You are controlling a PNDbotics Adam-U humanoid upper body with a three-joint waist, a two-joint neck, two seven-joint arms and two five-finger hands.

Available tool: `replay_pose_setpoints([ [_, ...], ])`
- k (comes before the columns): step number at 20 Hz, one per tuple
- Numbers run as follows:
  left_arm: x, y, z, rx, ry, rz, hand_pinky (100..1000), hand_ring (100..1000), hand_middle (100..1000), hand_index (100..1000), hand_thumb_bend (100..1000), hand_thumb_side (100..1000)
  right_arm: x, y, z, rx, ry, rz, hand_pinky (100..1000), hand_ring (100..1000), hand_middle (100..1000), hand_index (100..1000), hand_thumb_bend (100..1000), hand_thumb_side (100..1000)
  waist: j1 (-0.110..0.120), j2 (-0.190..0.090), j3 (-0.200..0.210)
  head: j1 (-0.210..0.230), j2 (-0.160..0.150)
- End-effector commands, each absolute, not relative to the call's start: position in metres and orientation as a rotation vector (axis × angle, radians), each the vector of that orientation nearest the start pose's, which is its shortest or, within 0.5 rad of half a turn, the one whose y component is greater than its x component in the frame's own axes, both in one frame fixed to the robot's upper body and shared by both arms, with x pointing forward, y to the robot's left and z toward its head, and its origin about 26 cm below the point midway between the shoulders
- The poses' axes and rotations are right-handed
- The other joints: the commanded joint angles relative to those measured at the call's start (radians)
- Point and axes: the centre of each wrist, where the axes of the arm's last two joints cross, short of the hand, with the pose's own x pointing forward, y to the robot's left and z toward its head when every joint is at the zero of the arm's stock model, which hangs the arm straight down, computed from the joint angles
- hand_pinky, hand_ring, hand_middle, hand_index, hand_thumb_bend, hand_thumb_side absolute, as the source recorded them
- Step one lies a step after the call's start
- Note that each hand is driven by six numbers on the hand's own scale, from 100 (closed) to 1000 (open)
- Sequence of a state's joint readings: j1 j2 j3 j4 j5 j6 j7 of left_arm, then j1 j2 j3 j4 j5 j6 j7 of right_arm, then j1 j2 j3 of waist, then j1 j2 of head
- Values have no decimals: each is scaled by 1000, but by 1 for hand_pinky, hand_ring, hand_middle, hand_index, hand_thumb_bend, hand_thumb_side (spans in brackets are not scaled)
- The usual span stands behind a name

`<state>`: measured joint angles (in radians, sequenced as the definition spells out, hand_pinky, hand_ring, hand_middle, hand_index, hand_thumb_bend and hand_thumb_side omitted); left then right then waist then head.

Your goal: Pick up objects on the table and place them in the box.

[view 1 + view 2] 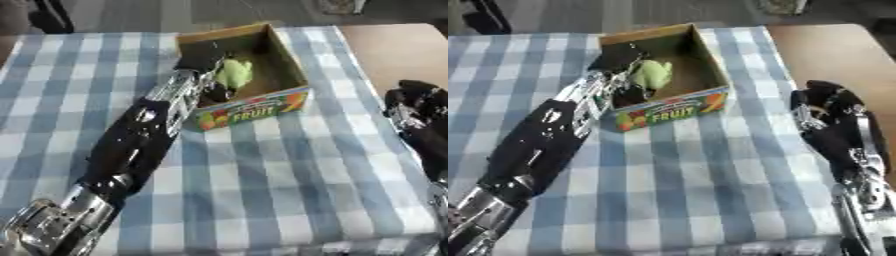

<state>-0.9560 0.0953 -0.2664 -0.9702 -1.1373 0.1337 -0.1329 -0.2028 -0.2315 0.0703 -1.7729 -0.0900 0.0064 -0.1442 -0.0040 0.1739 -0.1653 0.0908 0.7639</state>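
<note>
A pale green object (pixel 234 73) sits inside the cardboard box (pixel 282 65), which lies at twelve o'clock on the checked table (pixel 280 170). The left hand (pixel 203 59) reaches into the box, its fingers curled round the green object. At three o'clock the right hand (pixel 822 104) is held above the table, fingers curled, holding nothing.

We seem to be in a home-like or staged indoor room: a blue-and-white checked cloth (pixel 289 170) covers the table, a bare wooden tabletop (pixel 833 50) shows at its right, and grey plank flooring (pixel 140 12) lies beyond.
</note>
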Motion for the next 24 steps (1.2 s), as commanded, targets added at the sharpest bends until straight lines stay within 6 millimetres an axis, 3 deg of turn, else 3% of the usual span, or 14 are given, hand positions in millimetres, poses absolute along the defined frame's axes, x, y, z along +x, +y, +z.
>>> replay_pose_setpoints([
  [1, 455, 100, 180, 1033, -1684, -1356, 836, 848, 848, 891, 995, 478, 316, -248, 114, -74, -1980, 106, 624, 698, 613, 729, 273, 270, -5, -12, 1, -1, 6],
  [2, 452, 100, 185, 1021, -1721, -1335, 847, 856, 854, 891, 1000, 512, 316, -249, 114, -74, -1980, 105, 624, 698, 613, 729, 273, 270, -5, -12, 3, -2, 6],
  [7, 430, 108, 218, 934, -1959, -1115, 831, 838, 836, 875, 1000, 496, 315, -250, 114, -82, -1981, 97, 625, 698, 613, 729, 273, 270, -6, -12, 19, -10, 6],
  [11, 407, 129, 242, 797, -2113, -896, 779, 792, 788, 839, 1000, 481, 315, -252, 113, -90, -1980, 89, 625, 699, 613, 729, 273, 270, -4, -13, 39, -23, 6],
  [15, 390, 144, 254, 635, -2175, -753, 775, 789, 784, 837, 1000, 477, 315, -252, 113, -95, -1979, 84, 625, 699, 613, 729, 273, 270, -3, -15, 49, -28, 6],
  [16, 388, 146, 255, 626, -2176, -741, 697, 715, 702, 791, 920, 426, 315, -252, 113, -95, -1980, 83, 626, 699, 613, 730, 274, 270, -3, -14, 51, -29, 6],
  [19, 381, 166, 254, 612, -2204, -627, 669, 678, 667, 772, 791, 407, 315, -255, 114, -110, -1986, 63, 626, 700, 613, 730, 274, 271, -7, -10, 100, -54, 5],
  [24, 362, 203, 241, 597, -2251, -412, 656, 652, 642, 758, 695, 373, 316, -257, 116, -118, -1995, 54, 627, 700, 614, 730, 271, 272, -11, -5, 132, -63, 3],
])
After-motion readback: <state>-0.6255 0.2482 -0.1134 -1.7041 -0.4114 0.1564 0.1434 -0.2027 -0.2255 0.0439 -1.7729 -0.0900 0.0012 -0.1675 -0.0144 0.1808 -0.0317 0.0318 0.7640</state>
